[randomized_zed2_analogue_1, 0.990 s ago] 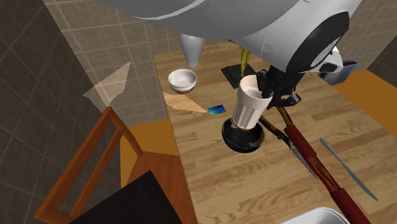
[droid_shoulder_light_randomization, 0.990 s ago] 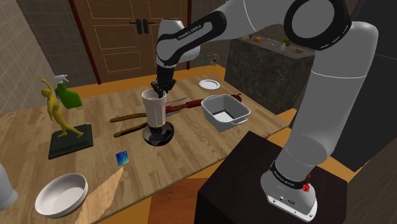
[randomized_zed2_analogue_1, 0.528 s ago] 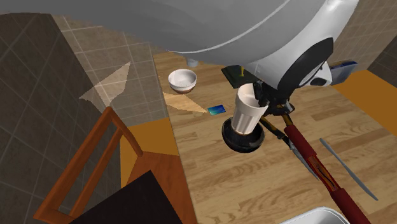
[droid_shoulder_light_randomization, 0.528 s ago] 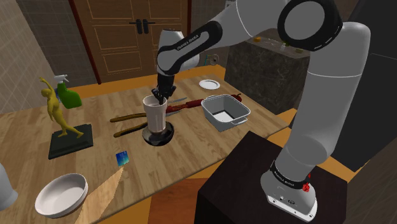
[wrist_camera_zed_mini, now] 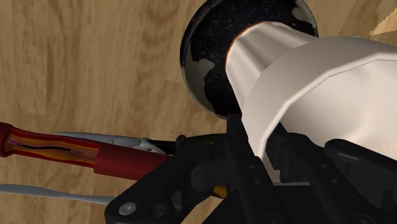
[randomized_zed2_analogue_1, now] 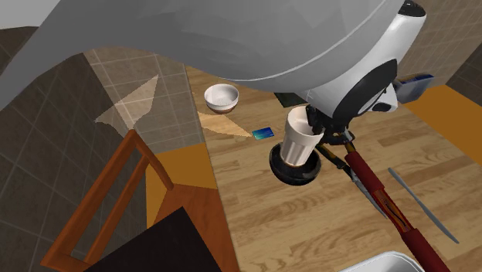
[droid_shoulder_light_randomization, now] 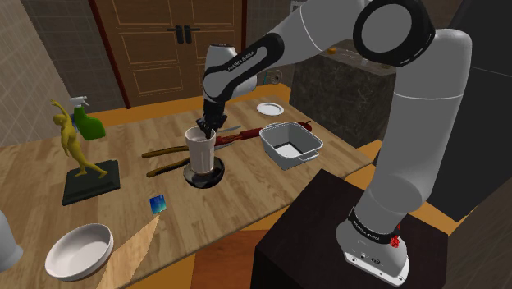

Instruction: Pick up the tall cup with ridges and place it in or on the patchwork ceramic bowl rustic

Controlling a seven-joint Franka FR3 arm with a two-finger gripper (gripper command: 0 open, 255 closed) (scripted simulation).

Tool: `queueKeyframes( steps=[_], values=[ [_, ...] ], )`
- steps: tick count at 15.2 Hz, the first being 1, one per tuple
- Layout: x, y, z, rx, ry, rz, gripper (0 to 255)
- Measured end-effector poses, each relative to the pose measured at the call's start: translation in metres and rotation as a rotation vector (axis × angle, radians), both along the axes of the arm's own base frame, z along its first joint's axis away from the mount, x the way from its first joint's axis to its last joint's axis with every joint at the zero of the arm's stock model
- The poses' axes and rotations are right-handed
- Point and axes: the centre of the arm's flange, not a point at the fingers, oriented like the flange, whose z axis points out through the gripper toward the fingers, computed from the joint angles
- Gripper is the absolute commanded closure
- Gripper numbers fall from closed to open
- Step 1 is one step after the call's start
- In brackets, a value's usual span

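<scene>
The tall cup (droid_shoulder_light_randomization: 200,150) is off-white with a faceted wall that tapers to a brownish foot. It stands upright with its foot down inside the black bowl (droid_shoulder_light_randomization: 215,177), which has pale patches, on the wooden table. My gripper (droid_shoulder_light_randomization: 207,128) reaches down from above and is shut on the cup's rim, one finger inside and one outside. The second exterior view has the cup (randomized_zed2_analogue_1: 298,139) in the bowl (randomized_zed2_analogue_1: 287,174), with the gripper (randomized_zed2_analogue_1: 324,130) on the cup's right side. In the wrist view the cup (wrist_camera_zed_mini: 299,83) is clasped by the gripper (wrist_camera_zed_mini: 259,141) over the bowl (wrist_camera_zed_mini: 208,57).
A grey rectangular pan (droid_shoulder_light_randomization: 290,144) lies right of the bowl. A long red object, a grey knife and wooden utensils (droid_shoulder_light_randomization: 166,153) lie close by. Also here: a yellow figurine (droid_shoulder_light_randomization: 75,146), a green spray bottle (droid_shoulder_light_randomization: 87,121), a white bowl (droid_shoulder_light_randomization: 79,250), a blue card (droid_shoulder_light_randomization: 157,203), a small plate (droid_shoulder_light_randomization: 270,108).
The gripper has come down with the cup: a second ago the cup hung just above the bowl, now its foot sits inside it. The grip has stayed shut.
</scene>
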Motion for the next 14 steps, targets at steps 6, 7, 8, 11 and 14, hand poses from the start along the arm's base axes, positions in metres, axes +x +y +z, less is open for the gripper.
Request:
queueKeyframes(
  steps=[6, 7, 8, 11, 14],
  values=[
    [0.0, 0.0, 0.0, 0.0, -0.001, 0.0, 0],
    [0.0, 0.0, 0.0, 0.0, -0.001, 0.0, 0],
    [0.0, 0.0, 0.0, 0.0, -0.001, 0.0, 0],
    [-0.004, -0.003, 0.028, 0.0, -0.002, 0.0, 0],
    [-0.005, -0.005, 0.046, 0.0, -0.002, 0.0, 0]
  ],
)
